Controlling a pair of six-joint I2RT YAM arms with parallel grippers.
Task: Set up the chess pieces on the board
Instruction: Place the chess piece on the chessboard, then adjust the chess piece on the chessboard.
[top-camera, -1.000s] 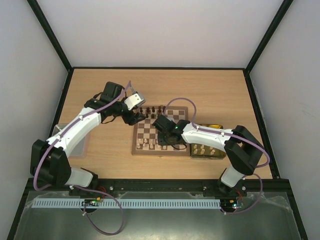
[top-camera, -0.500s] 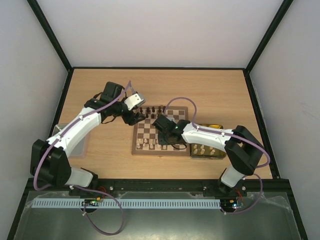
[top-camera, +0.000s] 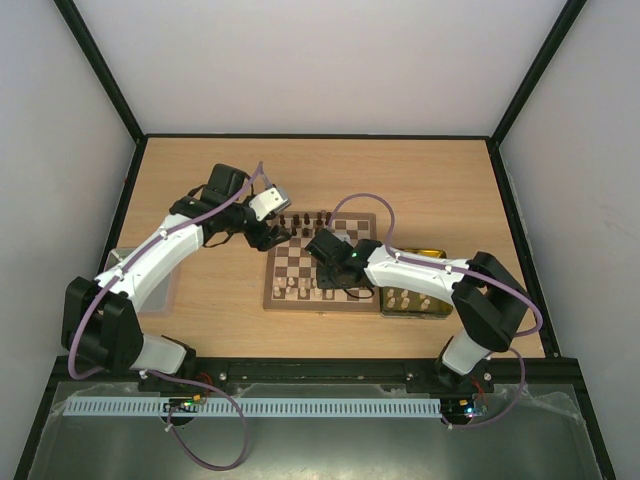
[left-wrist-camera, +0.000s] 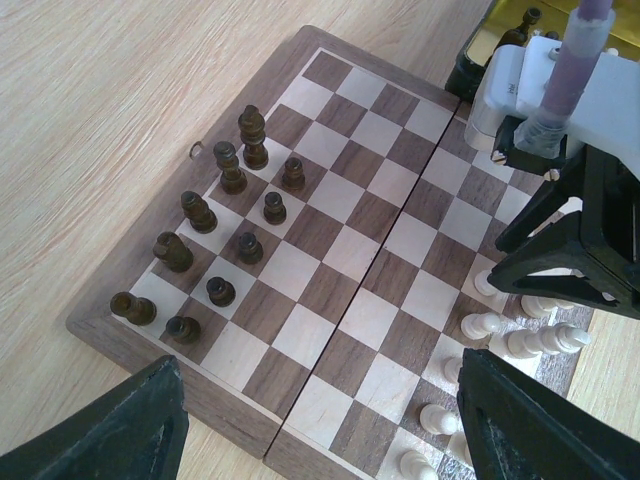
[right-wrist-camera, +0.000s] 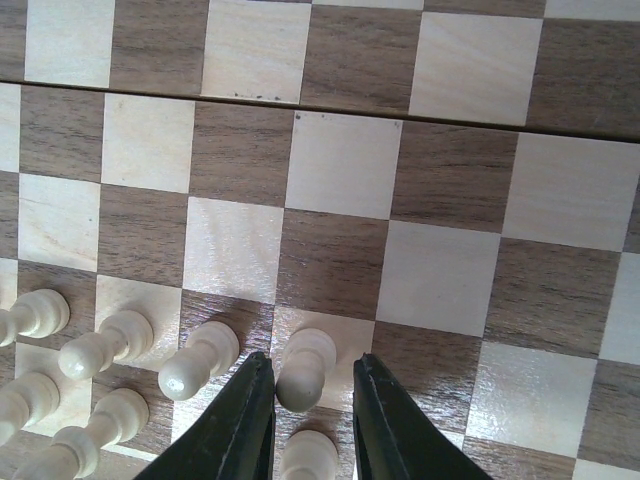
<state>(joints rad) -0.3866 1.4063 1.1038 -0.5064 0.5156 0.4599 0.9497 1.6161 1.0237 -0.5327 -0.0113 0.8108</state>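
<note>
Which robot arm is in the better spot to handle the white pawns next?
Right. The right gripper straddles a cream pawn on the board; the left gripper hangs open by the dark pieces.

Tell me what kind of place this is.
Probably a robotics test cell: wooden table boxed by plain white panels, left arm and right arm bolted at its near edge, chessboard between them.

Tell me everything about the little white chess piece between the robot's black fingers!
It is a pale cream pawn of smooth turned wood, with a round head and narrower neck. It looks upright on a cream square of the board, beside other pale pieces. The black fingers of the right end effector flank it closely; whether they press it cannot be told.
</note>
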